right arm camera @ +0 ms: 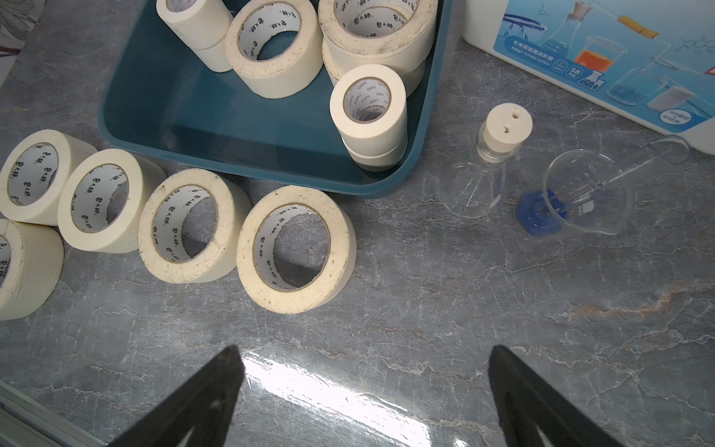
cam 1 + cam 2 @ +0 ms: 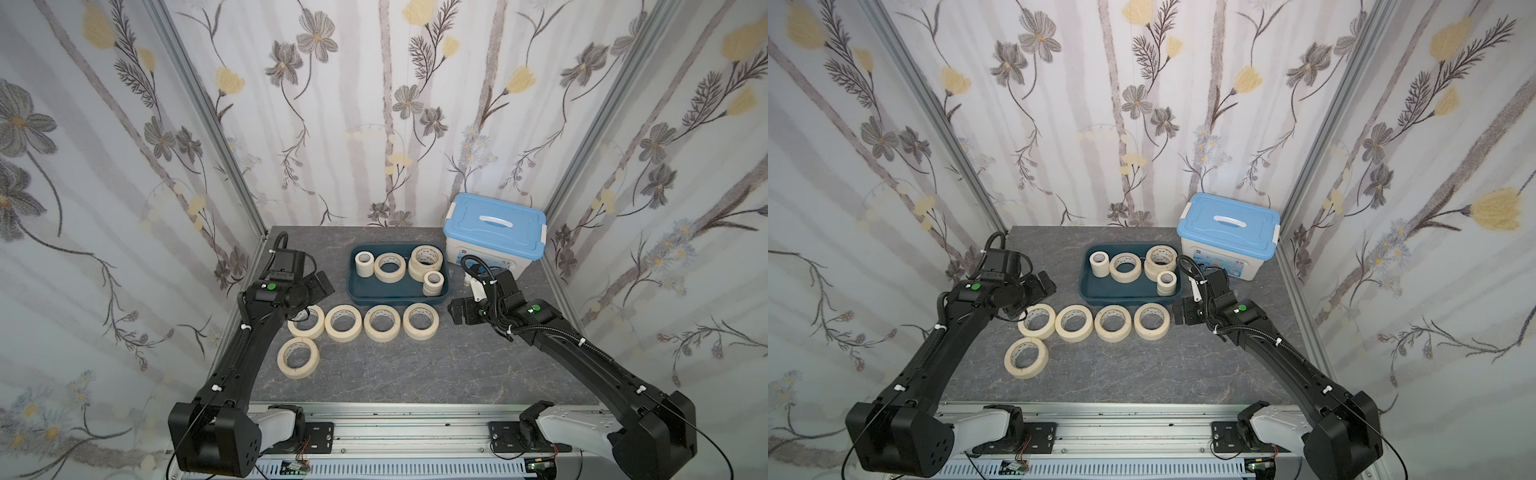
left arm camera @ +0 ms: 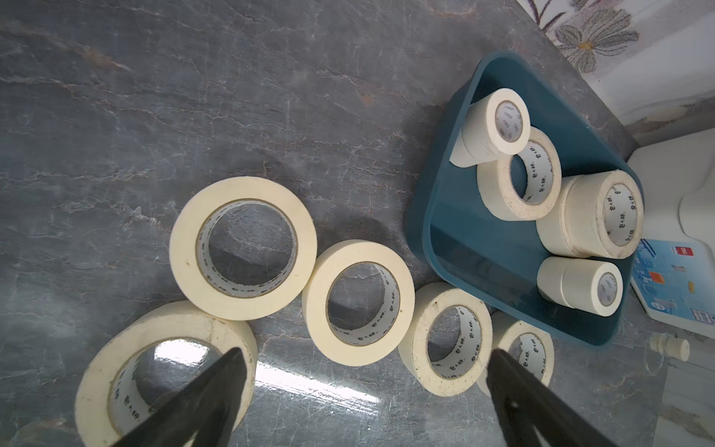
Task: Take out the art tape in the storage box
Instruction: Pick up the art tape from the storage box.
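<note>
The storage box [image 2: 357,286] holds stacked art tape [image 2: 390,268]; five large rolls [image 2: 382,323] lie on the table [image 2: 457,365] just beside it. The left claw [image 3: 363,394] and right claw [image 1: 363,391] are spread, empty.

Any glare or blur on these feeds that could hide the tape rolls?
Left wrist: a bright reflection streak on the table beside the nearest roll; rolls sharp. Right wrist: similar glare on bare tabletop between the open fingertips. Both top views: even light, wide-angle bending at the edges.
</note>
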{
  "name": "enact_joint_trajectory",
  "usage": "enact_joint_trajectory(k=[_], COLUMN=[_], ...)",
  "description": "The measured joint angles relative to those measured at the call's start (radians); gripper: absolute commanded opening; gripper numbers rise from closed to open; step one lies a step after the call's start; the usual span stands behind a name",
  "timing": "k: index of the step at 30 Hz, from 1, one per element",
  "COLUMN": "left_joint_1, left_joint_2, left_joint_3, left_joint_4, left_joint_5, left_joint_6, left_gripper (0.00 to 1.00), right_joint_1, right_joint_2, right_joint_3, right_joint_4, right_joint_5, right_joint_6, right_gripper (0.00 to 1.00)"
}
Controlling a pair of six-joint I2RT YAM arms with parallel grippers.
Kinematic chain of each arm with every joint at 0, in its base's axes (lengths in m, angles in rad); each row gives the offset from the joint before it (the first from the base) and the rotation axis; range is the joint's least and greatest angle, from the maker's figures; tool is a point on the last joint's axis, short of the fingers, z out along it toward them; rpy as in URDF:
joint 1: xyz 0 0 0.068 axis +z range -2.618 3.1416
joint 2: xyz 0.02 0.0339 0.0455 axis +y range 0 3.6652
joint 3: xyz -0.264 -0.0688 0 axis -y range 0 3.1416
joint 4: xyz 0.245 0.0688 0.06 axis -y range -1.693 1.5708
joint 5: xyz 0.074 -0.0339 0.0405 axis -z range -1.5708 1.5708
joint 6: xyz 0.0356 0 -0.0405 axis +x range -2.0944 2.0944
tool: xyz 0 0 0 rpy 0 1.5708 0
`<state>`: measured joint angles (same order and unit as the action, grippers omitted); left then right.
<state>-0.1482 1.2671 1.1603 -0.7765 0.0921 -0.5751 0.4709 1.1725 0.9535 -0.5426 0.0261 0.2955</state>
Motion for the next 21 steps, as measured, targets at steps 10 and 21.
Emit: enact_joint_trajectory(k=[10,21], left_joint_1=[-0.132,-0.243], left_joint_2=[0.262,0.522], left_joint_3=[0.197,0.446], left_joint_4=[0.007,-0.009], left_joint_5=[-0.051,-0.077], left_joint_6=[-0.07,-0.11], left_gripper=[1.0,1.0], right_joint_1=[0.0,0.0], right_joint_2=[-0.002,-0.001], right_joint_3=[-0.005,-0.007], right_joint_4=[0.0,0.0], right_joint_5=[0.0,0.0], right_joint_6=[0.0,0.0], right_gripper=[1.0,1.0])
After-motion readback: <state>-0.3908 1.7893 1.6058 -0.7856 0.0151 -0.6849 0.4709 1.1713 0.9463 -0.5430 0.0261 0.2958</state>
